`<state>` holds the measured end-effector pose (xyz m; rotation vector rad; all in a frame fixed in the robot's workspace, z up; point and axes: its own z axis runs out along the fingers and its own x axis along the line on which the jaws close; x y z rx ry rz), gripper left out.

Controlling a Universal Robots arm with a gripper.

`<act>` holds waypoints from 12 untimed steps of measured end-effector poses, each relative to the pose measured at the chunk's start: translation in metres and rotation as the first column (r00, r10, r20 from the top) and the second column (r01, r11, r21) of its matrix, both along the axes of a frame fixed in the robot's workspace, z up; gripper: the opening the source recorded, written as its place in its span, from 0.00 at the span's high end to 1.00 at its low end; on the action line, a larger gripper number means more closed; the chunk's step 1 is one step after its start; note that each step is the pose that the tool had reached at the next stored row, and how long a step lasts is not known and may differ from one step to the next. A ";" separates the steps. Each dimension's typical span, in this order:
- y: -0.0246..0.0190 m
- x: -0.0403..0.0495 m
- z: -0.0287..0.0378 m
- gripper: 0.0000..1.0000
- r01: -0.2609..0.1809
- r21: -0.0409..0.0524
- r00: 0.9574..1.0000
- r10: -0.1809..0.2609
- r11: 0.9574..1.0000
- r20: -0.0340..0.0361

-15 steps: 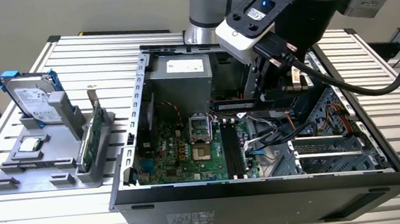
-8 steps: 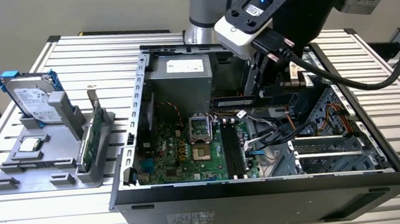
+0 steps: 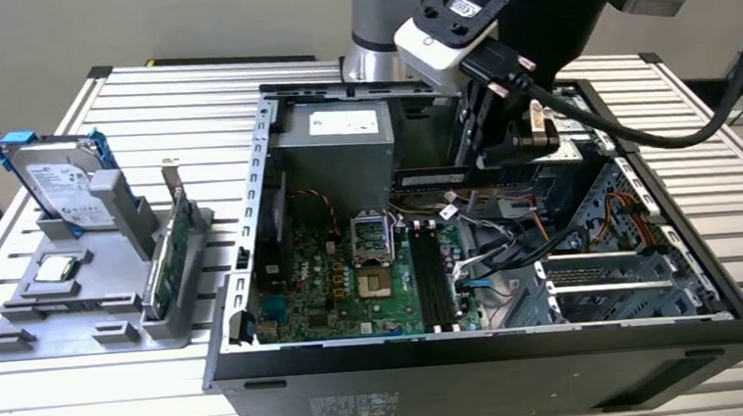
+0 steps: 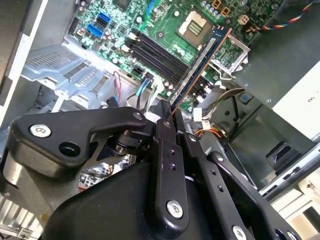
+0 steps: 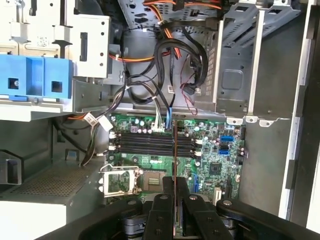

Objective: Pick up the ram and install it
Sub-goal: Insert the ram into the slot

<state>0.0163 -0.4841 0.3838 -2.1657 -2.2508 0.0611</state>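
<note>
My gripper (image 3: 484,164) hangs inside the open computer case (image 3: 486,342), above the motherboard (image 3: 338,289). It is shut on the ram (image 3: 432,177), a dark bluish stick that juts out from between the fingers on both sides. In the second wrist view the ram (image 4: 200,62) runs from the gripper (image 4: 173,121) out over the black memory slots (image 4: 160,50). The first wrist view has the ram (image 5: 174,150) edge-on as a thin line, crossing the slots (image 5: 145,142) well above them. The gripper (image 5: 175,184) clamps it near its middle.
A grey power supply (image 3: 335,147) stands at the back of the case. Loose cables (image 3: 504,228) and drive bays (image 3: 611,270) fill the exterior view's right side. Outside, a grey rack (image 3: 78,317) holds a hard drive (image 3: 63,185), a green card (image 3: 171,246) and a chip (image 3: 62,269).
</note>
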 end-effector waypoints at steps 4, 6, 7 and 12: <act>0.0061 0.0000 0.0000 1.00 0.000 0.000 1.000 0.000 1.000 0.000; 0.0087 0.0000 0.0000 1.00 0.000 0.000 1.000 0.000 1.000 0.000; 0.0101 0.0000 0.0000 1.00 0.000 0.000 1.000 0.000 1.000 0.000; 0.0161 0.0000 0.0000 1.00 0.000 0.000 1.000 0.000 1.000 0.000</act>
